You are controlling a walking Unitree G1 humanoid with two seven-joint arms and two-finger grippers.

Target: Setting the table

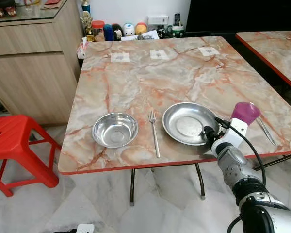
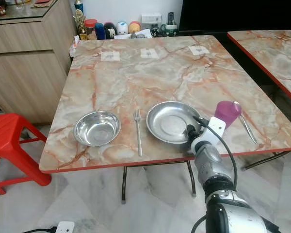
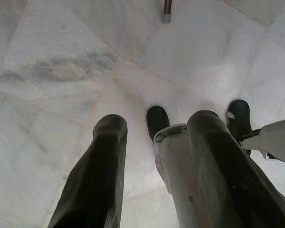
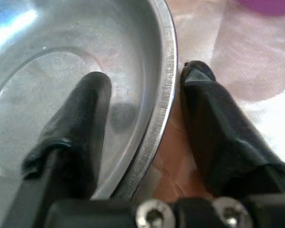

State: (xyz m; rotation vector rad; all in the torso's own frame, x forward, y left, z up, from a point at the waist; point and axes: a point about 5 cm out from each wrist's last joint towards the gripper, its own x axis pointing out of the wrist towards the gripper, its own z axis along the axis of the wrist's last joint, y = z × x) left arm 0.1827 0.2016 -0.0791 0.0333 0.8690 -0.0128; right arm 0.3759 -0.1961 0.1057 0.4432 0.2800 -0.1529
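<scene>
Right gripper (image 4: 145, 118) at the lower right of the head view, fingers apart and straddling the rim of the steel plate (image 1: 186, 122): one finger inside, one outside on the table (image 1: 136, 73), apparently not yet clamped. Plate sits centre-right; fork (image 1: 154, 131) just left of it, bowl (image 1: 115, 129) further left. Purple cup (image 1: 244, 112) and spoon (image 1: 266, 128) lie right of the plate. Setting looks nearly complete; plate position perhaps being adjusted. Left gripper (image 3: 152, 166) hangs idle, fingers apart, over the floor.

We see a marble table (image 1: 136, 77) on a pale marble floor (image 1: 174, 204). A red stool (image 1: 14, 145) stands near its left side. Behind the stool is a wooden cabinet (image 1: 34, 73). A second table (image 1: 276, 53) is on the right.
</scene>
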